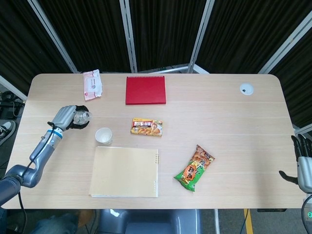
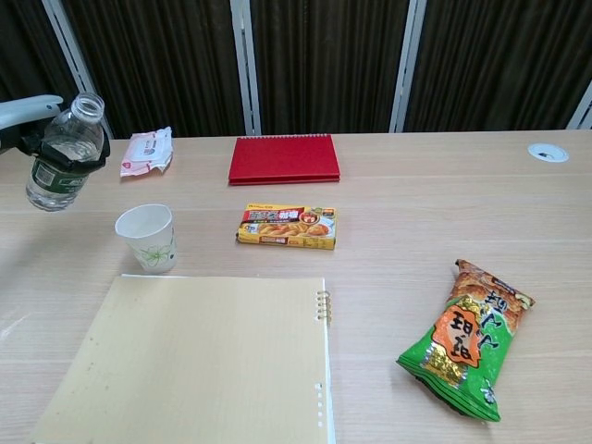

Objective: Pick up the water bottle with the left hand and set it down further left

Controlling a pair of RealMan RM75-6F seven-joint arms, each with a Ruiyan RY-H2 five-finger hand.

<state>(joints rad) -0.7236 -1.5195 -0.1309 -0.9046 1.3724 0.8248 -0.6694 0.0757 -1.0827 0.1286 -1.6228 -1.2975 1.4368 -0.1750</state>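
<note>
My left hand [image 1: 66,117] grips a clear water bottle [image 2: 65,154] with no cap, held nearly upright above the table at the far left. In the head view the bottle [image 1: 82,117] shows just past the hand's fingers. In the chest view the hand [image 2: 28,125] wraps the bottle's upper half from the left. A white paper cup [image 1: 103,136] stands on the table to the right of the bottle, apart from it. My right hand [image 1: 303,161] hangs off the table's right edge with fingers apart, holding nothing.
A tan notebook [image 1: 126,171] lies near the front edge, a red notebook [image 1: 146,89] at the back. A yellow food box [image 1: 146,127], a green snack bag [image 1: 195,167], a pink wipes pack [image 1: 92,84] and a white grommet [image 1: 246,88] lie around.
</note>
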